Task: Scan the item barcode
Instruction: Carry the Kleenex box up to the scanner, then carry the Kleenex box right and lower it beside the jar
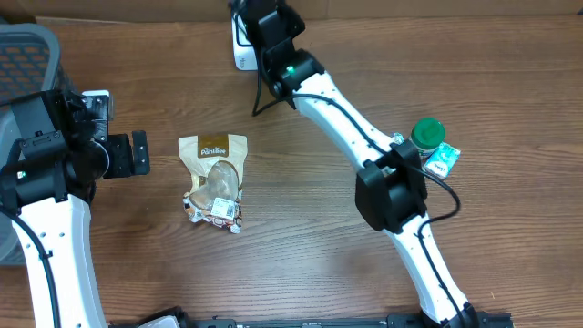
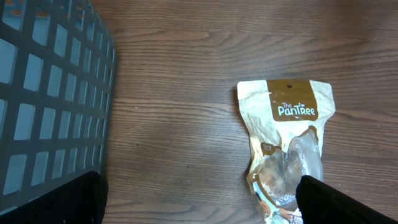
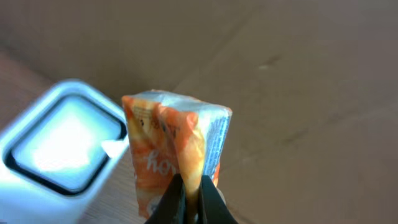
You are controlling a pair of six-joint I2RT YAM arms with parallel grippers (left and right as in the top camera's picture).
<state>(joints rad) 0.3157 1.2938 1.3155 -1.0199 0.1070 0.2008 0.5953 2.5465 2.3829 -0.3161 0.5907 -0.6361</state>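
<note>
At the far left edge of the wooden table [image 1: 301, 228] stands a grey mesh basket [image 1: 27, 55], its gridded wall filling the left side of the left wrist view. Just to its right and a little nearer, the left gripper [image 1: 137, 153] hovers above the table with its fingers spread wide and nothing between them. In its own camera the two dark fingers [image 2: 62, 199] show only at the bottom corners.

To the right of that gripper, apart from it, a tan stand-up pouch [image 1: 214, 182] printed "The PanTree" lies flat on the wood. Its brown header points to the far side and a white label sits at its near end.

Farther right and at the far edge, a white scanner [image 1: 242, 50] sits on the table, with the right arm stretched over it from the near right. The right wrist view shows the right gripper [image 3: 189, 199] pressed together on the lower edge of an orange packet [image 3: 174, 149], holding it upright just beside the scanner's glowing window.

On the right of the table, well apart from the scanner, a green-lidded bottle [image 1: 426, 135] stands beside a small blue-and-white packet [image 1: 441, 162].
</note>
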